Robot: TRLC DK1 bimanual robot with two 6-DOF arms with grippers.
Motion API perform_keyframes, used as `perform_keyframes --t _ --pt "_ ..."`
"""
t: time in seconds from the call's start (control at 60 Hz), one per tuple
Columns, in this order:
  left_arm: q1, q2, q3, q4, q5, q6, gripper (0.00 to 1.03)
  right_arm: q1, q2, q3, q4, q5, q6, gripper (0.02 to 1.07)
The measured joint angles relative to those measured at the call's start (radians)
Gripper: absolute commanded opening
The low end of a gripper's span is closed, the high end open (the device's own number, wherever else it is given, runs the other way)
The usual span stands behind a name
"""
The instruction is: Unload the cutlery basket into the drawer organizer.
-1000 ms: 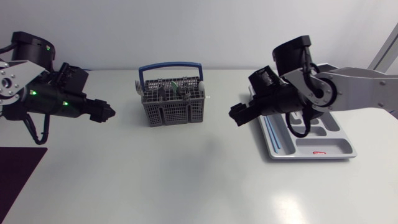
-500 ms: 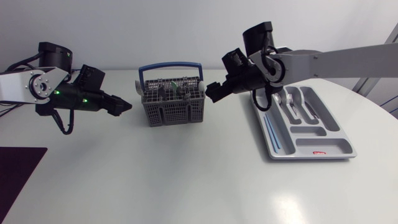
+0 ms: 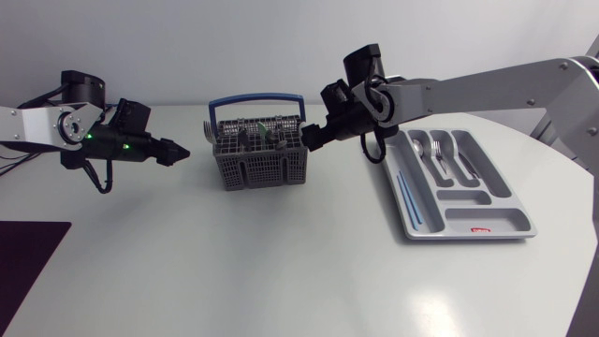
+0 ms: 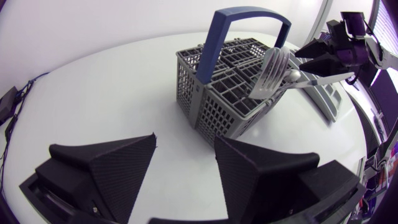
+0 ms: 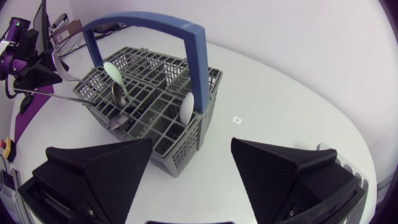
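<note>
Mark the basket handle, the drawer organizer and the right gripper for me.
basket handle (image 3: pixel 257 95), head view, top of the blue arch.
drawer organizer (image 3: pixel 510 220), head view, bare end compartment.
right gripper (image 3: pixel 311 140), head view, between its fingertips.

Left gripper (image 3: pixel 178 153) hangs beside the basket (image 3: pixel 260 161), fingers apart; right gripper (image 3: pixel 311 142), likewise spread, seems almost against its opposite rim.

The left gripper (image 3: pixel 181 153) is left of the cutlery basket (image 3: pixel 260 159), the right gripper (image 3: pixel 310 140) just right of it, and the drawer organizer (image 3: pixel 468 235) farther right.
</note>
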Motion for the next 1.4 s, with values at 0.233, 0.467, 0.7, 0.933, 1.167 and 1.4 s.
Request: perform_keyframes --t 0.233,0.467,0.7,0.933,1.167,1.4 --pt "-0.002 0.001 0.008 0.003 0.018 0.0 0.82 0.034 0.015 0.103 0.004 0.073 0.008 0.9" --pt "-0.001 0.001 0.008 0.003 0.029 0.0 0.82 0.07 0.135 0.252 0.025 0.174 0.007 0.55" --pt "-0.005 -0.009 -0.003 0.003 0.052 0.001 0.82 0.083 0.236 0.287 0.085 0.269 -0.027 0.26" --pt "-0.028 -0.013 -0.005 0.003 0.058 0.001 0.82 0.075 0.241 0.287 0.08 0.231 -0.045 0.16" --pt "-0.049 -0.022 -0.026 0.003 0.059 0.001 0.83 0.069 0.218 0.273 0.042 0.187 -0.031 0.15" --pt "-0.048 -0.05 -0.054 0.003 0.063 0.002 0.82 0.07 0.14 0.185 -0.004 0.179 -0.039 0.15"
